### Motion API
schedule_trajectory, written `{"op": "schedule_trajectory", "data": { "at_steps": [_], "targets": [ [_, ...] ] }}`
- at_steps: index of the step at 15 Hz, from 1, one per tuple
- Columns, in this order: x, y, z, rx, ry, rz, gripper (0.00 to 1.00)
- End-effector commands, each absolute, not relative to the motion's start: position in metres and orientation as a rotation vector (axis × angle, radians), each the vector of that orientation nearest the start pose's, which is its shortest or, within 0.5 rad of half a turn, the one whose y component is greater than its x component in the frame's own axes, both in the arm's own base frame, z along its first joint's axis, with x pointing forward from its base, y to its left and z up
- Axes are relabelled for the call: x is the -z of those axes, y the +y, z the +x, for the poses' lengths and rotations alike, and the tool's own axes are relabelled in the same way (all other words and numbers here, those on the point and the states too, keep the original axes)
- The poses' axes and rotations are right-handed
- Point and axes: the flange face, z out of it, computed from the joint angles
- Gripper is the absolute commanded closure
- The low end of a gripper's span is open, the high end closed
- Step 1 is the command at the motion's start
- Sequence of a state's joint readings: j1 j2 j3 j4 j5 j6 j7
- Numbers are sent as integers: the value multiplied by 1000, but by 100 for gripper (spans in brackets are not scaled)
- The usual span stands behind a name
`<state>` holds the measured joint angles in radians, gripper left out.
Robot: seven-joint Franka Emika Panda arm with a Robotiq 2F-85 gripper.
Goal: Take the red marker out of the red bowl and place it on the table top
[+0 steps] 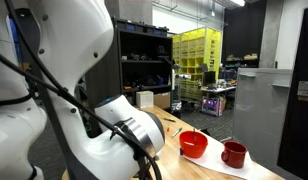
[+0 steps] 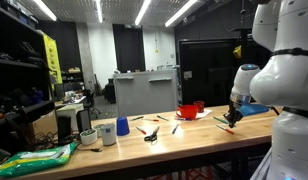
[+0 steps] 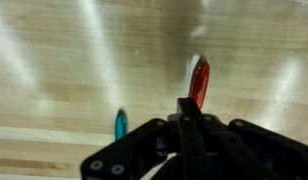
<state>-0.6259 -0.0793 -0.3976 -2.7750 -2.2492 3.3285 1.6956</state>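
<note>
Wrist view showed the end effector (image 3: 189, 110) with its jaws drawn narrow, seemingly pinching one end of the red marker (image 3: 200, 80) over the pale wood surface (image 3: 64, 60). In an exterior view, no marker stuck out of the red bowl (image 1: 193, 146). The removal looked done, with lowering and letting go judged still to come. Counted: several red markers, one red bowl, one red mug (image 1: 234, 154) just beside the bowl, and one small teal object (image 3: 120, 125).

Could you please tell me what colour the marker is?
Red; the marker shows best in the wrist view.
</note>
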Motion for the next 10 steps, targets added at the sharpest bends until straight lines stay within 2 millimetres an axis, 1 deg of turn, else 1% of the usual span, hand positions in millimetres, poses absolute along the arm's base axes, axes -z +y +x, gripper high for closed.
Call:
{"op": "schedule_trajectory", "data": {
  "at_steps": [1,6,10],
  "targets": [
    [-233,-185,206,533,731,-3097,100],
    [-226,-180,198,477,737,-3095,100],
    [-220,-174,196,441,729,-3093,100]
  ]
}}
